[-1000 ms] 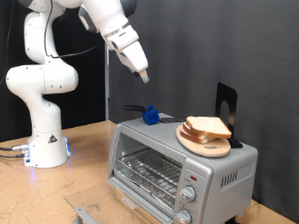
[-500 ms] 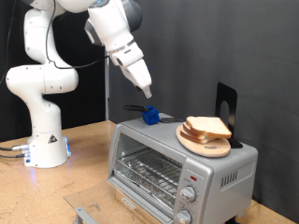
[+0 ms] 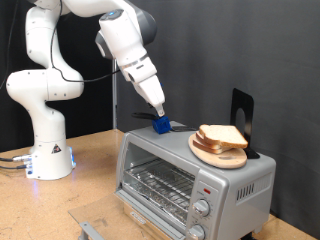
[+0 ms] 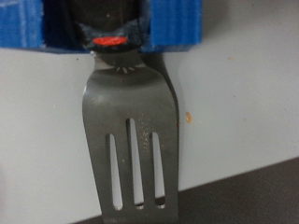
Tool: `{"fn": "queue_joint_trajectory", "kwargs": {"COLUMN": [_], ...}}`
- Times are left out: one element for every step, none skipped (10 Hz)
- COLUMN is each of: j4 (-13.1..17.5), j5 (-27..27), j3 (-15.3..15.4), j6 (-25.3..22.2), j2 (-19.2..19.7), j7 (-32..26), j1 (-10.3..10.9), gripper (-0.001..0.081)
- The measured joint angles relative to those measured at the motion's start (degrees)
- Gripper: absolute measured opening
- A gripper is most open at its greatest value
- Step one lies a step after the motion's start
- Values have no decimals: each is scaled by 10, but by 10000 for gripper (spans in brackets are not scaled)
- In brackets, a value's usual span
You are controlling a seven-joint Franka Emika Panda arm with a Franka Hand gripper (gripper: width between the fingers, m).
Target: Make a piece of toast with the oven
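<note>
The silver oven stands on the table at the exterior view's right, glass door open, wire rack visible inside. Slices of toast are stacked on a round wooden board on top of the oven. A metal spatula with a blue block handle lies on the oven top to the stack's left. My gripper is just above that blue block. In the wrist view the slotted spatula blade fills the middle and the blue block is close up. My fingers do not show clearly.
A black stand rises at the back right of the oven top. The oven's knobs are at its front right. The robot base stands at the left on the wooden table. A metal piece lies at the bottom edge.
My gripper has come down and slightly right, from well above the oven to just over the spatula's blue block. The toast and the oven have not moved.
</note>
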Motion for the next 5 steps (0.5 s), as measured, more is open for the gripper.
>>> {"fn": "queue_joint_trajectory", "kwargs": {"j4": [-1, -2, -2, -3, -3], "j5": [1, 1, 1, 1, 1], "j3": [4, 7, 10, 13, 15], "j6": [10, 16, 23, 30, 36], "j2": [8, 15, 22, 30, 36], "j7": [0, 0, 1, 1, 1], "j1": [0, 0, 0, -1, -1], "gripper": [808, 808, 808, 808, 808]}}
